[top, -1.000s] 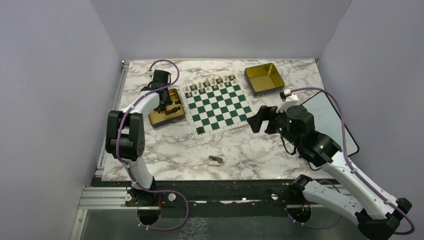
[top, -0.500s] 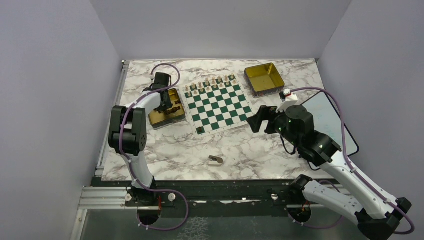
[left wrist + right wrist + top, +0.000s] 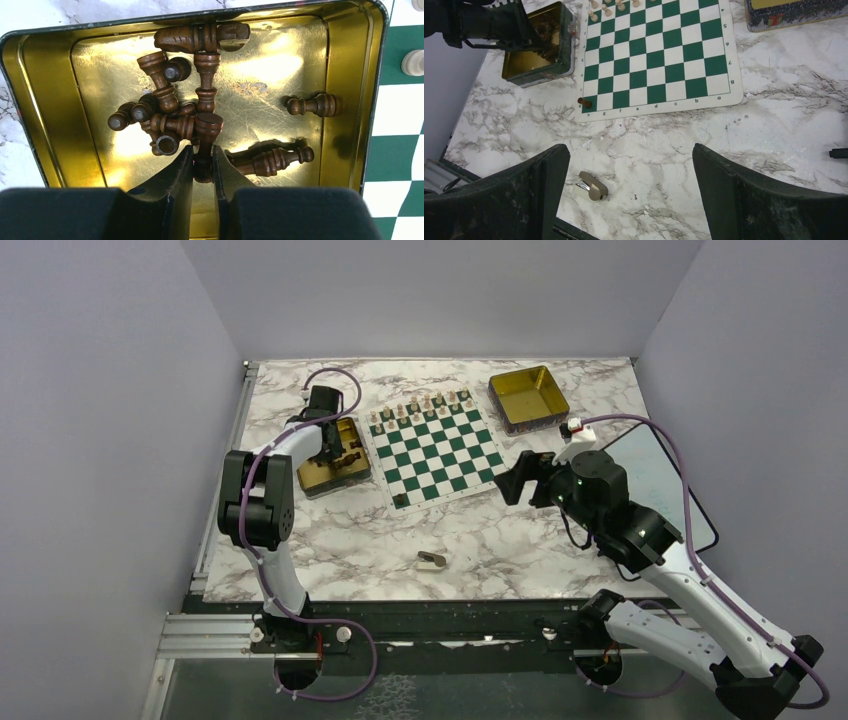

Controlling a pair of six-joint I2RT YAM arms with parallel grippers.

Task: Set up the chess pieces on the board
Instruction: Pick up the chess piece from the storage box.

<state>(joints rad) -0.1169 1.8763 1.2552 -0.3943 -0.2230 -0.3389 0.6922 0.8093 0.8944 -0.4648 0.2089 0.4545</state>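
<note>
2 arms, 2 gold tins, 1 board. The left tool (image 3: 202, 167) is down inside the left tin (image 3: 350, 100), jaws almost closed and pinching 1 dark pc (image 3: 204, 150) by its stem. That tin sits on the marble surface (image 3: 350, 530), just left of the board (image 3: 435, 450). It holds the rest of the dark pcs (image 3: 165, 100), approx. 14 counting the gripped one. Most lie in 1 overlapping heap, so the exact no. can't be read. 2 more lie apart on the tin's board side, both on their sides. 1 lone dark pc (image 3: 584, 102) stands upright on the board's near-left corner square. Pale pcs (image 3: 420, 408) line the board's far edge in what looks like 2 rows, too small to count. The second tin (image 3: 528, 397) sits off the board's far-right corner, not touching it. The right tool (image 3: 630, 150) hangs above the surface near the board's near-right corner. Its jaws are spread wide w/ nothing between them. 1 small tan object (image 3: 432, 560) lies on the surface, nearer than the board and well apart from it.
</note>
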